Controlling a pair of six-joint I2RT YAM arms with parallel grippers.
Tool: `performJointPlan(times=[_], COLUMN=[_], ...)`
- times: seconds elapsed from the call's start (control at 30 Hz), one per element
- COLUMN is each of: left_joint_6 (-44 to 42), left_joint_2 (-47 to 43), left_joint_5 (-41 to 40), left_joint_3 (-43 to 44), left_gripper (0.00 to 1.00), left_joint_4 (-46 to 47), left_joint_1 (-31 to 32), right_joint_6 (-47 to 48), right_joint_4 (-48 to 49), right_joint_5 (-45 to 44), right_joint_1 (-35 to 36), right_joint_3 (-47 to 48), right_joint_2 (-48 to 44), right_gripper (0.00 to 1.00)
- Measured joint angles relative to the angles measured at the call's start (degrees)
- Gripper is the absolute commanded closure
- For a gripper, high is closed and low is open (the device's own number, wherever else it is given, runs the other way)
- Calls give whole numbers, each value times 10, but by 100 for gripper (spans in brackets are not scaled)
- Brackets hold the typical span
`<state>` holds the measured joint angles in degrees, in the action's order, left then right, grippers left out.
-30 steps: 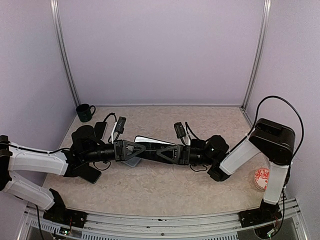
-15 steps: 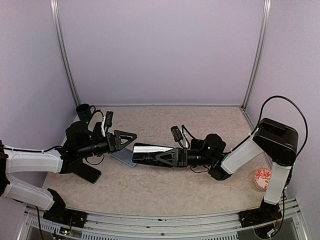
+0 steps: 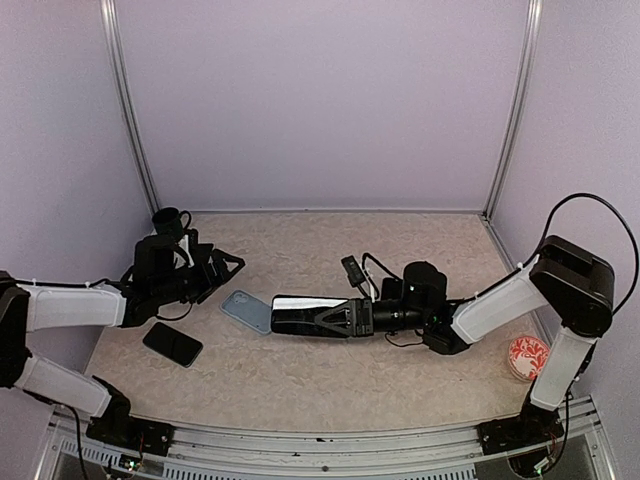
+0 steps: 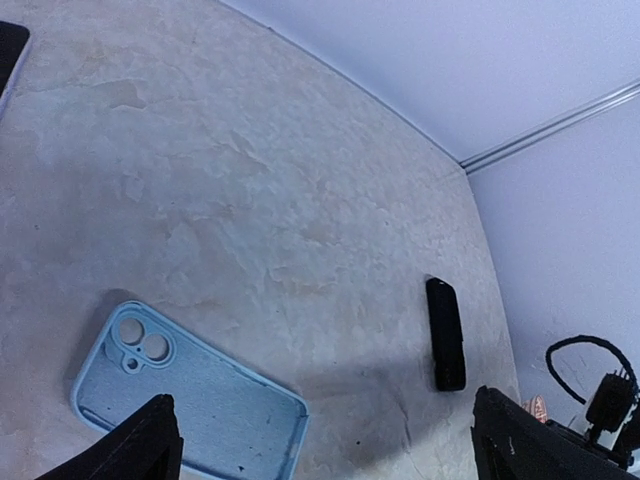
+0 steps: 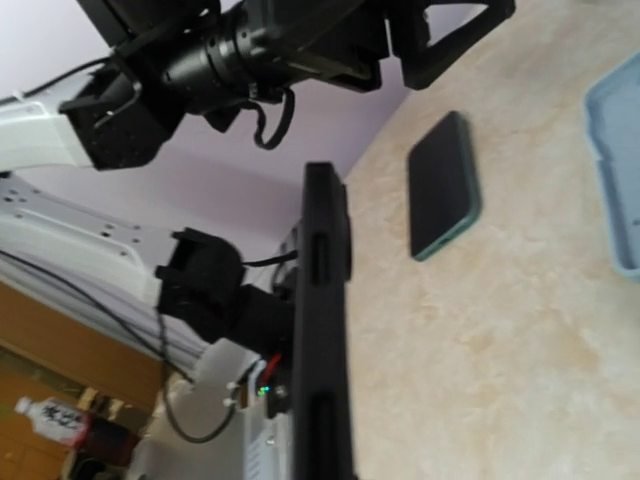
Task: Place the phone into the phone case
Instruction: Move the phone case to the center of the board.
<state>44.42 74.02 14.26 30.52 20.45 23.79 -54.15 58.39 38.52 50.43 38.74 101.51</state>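
Right gripper [image 3: 290,320] is clamped on the phone [image 3: 305,301]. From above, we find the phone case [image 3: 246,310] lying flat just left of its tip, long axis slightly askew. Left gripper [image 3: 222,272] stands wide, farther off. Left wrist view: case [image 4: 190,395] below, hollow seemingly up. Right wrist view: phone [image 5: 325,330] edge-on, case [image 5: 622,170] ahead.

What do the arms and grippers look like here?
Both arms have white link shells with black joints: left arm, right arm. The left gripper and right gripper are black, with triangular cut-out fingers. Thin black cables loop along them.
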Motion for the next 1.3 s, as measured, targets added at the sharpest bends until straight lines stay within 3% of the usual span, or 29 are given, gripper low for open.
performJointPlan(times=[0.37,0.7,1.3], left_joint_6=[-4,-15,-5], left_joint_2=[141,224,221], left_joint_5=[-52,-57,-10], left_joint_3=[46,65,1], left_gripper=[1,1,2], left_joint_4=[-14,13,125], left_joint_1=[-16,-27,15], right_joint_6=[54,54,19], right_joint_4=[-126,-162,-231], right_joint_5=[-52,-63,-103], right_joint_1=[0,0,-16], right_joint_3=[0,0,20], right_joint_2=[-53,-61,-64], right_gripper=[100,100,100])
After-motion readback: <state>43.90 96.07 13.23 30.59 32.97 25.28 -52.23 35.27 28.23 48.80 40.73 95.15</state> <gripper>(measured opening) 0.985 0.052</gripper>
